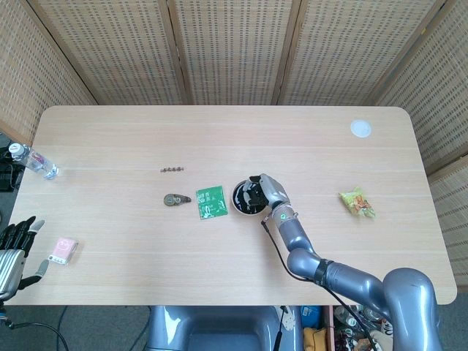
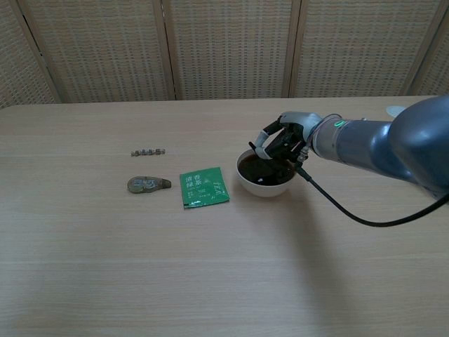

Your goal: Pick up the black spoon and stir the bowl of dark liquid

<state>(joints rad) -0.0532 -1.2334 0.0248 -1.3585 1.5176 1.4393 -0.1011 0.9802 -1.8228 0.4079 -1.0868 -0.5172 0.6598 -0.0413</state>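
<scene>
A white bowl point(image 1: 235, 199) point(image 2: 263, 188) of dark liquid stands near the middle of the table. My right hand point(image 1: 268, 189) point(image 2: 284, 137) hangs over the bowl's far right rim, fingers curled down toward the liquid. They hold the black spoon, which is mostly hidden by the fingers and hard to tell from the dark liquid. My left hand point(image 1: 14, 248) sits off the table's near left corner with its fingers apart, holding nothing.
Left of the bowl lie a green tea packet point(image 1: 210, 202) point(image 2: 203, 187), a small brownish object point(image 1: 173, 198) and a short bead chain point(image 1: 172, 169). A water bottle point(image 1: 33, 162), pink item point(image 1: 63, 250), snack packet point(image 1: 357, 202) and white disc point(image 1: 360, 129) lie further out.
</scene>
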